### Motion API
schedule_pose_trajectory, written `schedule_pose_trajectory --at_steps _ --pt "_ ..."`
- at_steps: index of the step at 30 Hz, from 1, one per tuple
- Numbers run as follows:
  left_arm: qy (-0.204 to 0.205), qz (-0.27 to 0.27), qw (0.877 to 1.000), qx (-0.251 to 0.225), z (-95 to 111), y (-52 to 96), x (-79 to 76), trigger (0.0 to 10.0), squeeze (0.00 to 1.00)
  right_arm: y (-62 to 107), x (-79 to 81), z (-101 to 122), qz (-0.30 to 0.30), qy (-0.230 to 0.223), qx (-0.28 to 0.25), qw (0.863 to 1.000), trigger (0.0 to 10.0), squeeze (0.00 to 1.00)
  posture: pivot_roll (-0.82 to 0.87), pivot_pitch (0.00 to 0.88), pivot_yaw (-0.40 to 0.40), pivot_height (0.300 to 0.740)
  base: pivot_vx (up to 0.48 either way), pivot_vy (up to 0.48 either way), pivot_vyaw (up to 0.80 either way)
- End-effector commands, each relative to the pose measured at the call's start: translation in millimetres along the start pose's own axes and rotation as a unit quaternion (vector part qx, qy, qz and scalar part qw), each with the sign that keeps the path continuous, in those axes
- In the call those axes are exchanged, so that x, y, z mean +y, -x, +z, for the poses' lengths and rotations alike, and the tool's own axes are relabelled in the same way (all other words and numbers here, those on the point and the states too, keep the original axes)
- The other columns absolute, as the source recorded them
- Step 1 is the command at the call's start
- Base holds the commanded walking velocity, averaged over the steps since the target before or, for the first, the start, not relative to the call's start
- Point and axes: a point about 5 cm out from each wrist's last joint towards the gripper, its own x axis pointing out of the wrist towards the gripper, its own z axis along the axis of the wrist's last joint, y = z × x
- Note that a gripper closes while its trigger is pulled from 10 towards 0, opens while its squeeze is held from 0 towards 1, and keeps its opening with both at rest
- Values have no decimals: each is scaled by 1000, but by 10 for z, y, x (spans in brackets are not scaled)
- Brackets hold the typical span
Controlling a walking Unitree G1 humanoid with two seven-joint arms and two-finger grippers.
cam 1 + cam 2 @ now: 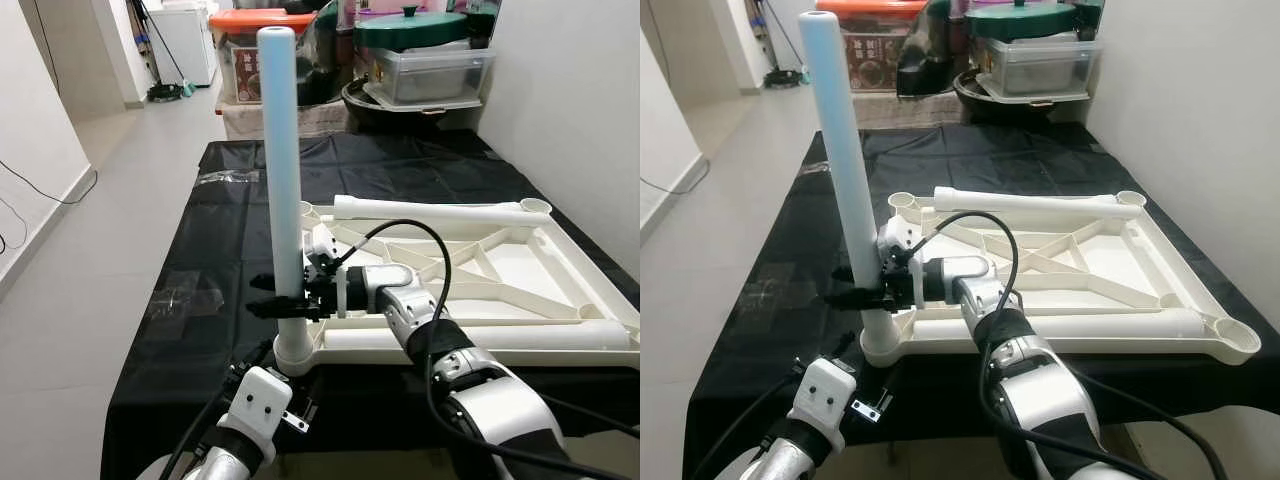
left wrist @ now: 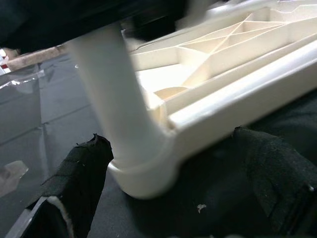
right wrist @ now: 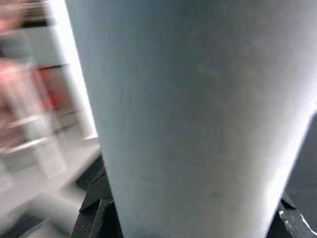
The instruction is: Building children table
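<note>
A white children's table top (image 1: 520,262) lies upside down on the black cloth. A pale blue table leg (image 1: 283,160) stands upright in its near left corner socket (image 1: 296,355). My right gripper (image 1: 283,300) is shut on this leg just above the socket; in the right wrist view the leg (image 3: 193,114) is pressed close between the black fingers. My left gripper (image 2: 178,183) is low at the table's front edge. It is open, with its fingers (image 2: 79,183) on either side of the corner socket (image 2: 143,173). Two more white legs lie on the top, one along the far edge (image 1: 430,210) and one along the near edge (image 1: 480,338).
Clear plastic wrapping (image 1: 185,297) lies on the cloth left of the leg. Stacked bins and lidded containers (image 1: 430,60) crowd the far end. A white wall runs along the right. Open tiled floor (image 1: 80,260) lies to the left.
</note>
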Motion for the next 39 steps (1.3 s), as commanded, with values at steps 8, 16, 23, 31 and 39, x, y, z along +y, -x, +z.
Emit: schedule_pose_trajectory --at_steps 8,16,23,31,39 --pt "5 -6 1000 9 -37 14 -10 10000 0 453 -423 -183 -506 -43 -9 861 0 0 16 0 -8 740 0 0 0" --pt "3 -7 1000 9 -50 16 -17 10000 0 451 -206 -284 -624 -114 -44 772 0 0 18 0 -8 740 0 0 0" --pt "3 -7 1000 10 -55 15 -20 10000 0 227 -134 -158 -588 -97 -75 800 10000 1000 19 0 -12 740 0 0 0" --pt "4 -7 1000 10 -54 13 -17 10000 0 280 -180 -64 -561 -76 -109 817 10000 0 18 0 -11 740 0 0 0" --pt "3 -7 1000 8 -47 1 -3 10000 0 196 -188 2 -268 -83 -110 954 10000 0 15 0 -8 740 0 0 0"
